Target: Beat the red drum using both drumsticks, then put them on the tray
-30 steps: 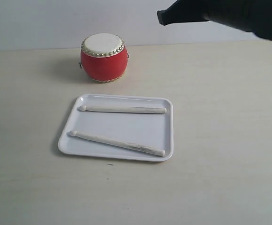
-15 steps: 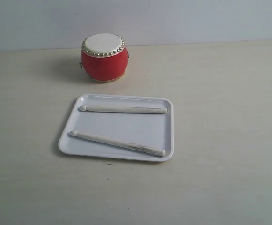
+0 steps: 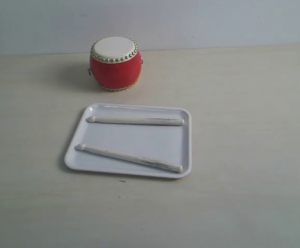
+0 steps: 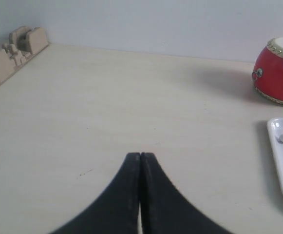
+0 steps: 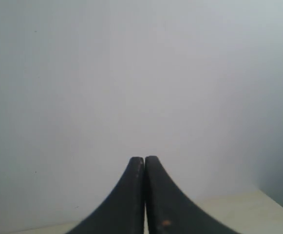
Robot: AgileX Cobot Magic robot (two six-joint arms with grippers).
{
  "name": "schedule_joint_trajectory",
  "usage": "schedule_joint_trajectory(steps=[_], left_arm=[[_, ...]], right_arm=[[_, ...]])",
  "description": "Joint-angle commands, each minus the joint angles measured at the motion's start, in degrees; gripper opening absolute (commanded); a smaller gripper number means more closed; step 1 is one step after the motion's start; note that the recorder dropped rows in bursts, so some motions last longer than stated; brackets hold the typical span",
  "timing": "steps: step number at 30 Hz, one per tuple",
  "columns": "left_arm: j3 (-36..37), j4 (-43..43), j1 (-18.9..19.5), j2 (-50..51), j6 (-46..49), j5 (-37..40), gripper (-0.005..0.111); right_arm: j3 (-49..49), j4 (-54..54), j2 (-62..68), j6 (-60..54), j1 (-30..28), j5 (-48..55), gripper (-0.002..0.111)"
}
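left jaws and right jaws are both pressed shut and empty, held above the worktop point(image 3: 242, 129). the two drumsticks point(image 3: 134, 121) lie apart inside the tray point(image 3: 139, 138), with the red drum point(image 3: 114, 63) standing near its far rim. any pick-up would likely need the jaws opened first, then closed across each stick's thicker end, clear of the rim.

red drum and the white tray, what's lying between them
Nothing: just a bare strip of pale tabletop separates the glossy red barrel drum and the flat white plastic tray, shown in the exterior view.
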Motion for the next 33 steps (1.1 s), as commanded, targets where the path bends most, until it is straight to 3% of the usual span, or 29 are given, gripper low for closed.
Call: schedule_joint_trajectory(steps=[1,6,8,15,19,33], left_arm=[[0.13,-0.23,0.13,-0.37,-0.05,-0.36,0.0],[0.13,-0.23,0.13,-0.37,-0.05,-0.36,0.0],[0.13,-0.23,0.13,-0.37,-0.05,-0.36,0.0],[0.13,-0.23,0.13,-0.37,-0.05,-0.36,0.0],[0.13,-0.23,0.13,-0.37,-0.05,-0.36,0.0],[0.13,-0.23,0.13,-0.37,0.06,-0.36,0.0]], right_arm=[[0.43,-8.68,-1.18,5.33,-0.26,5.41,0.0],[0.43,-45.16,-4.9,44.48,-0.26,17.93,0.0],[0.79,-48.66,-7.14,49.94,-0.26,21.77,0.0],[9.24,-45.49,-18.53,40.71,-0.26,22.5,0.0],[14.08,-39.81,-18.53,33.55,-0.26,23.79,0.0],[15.56,-39.53,-18.53,32.6,-0.26,24.65,0.0]])
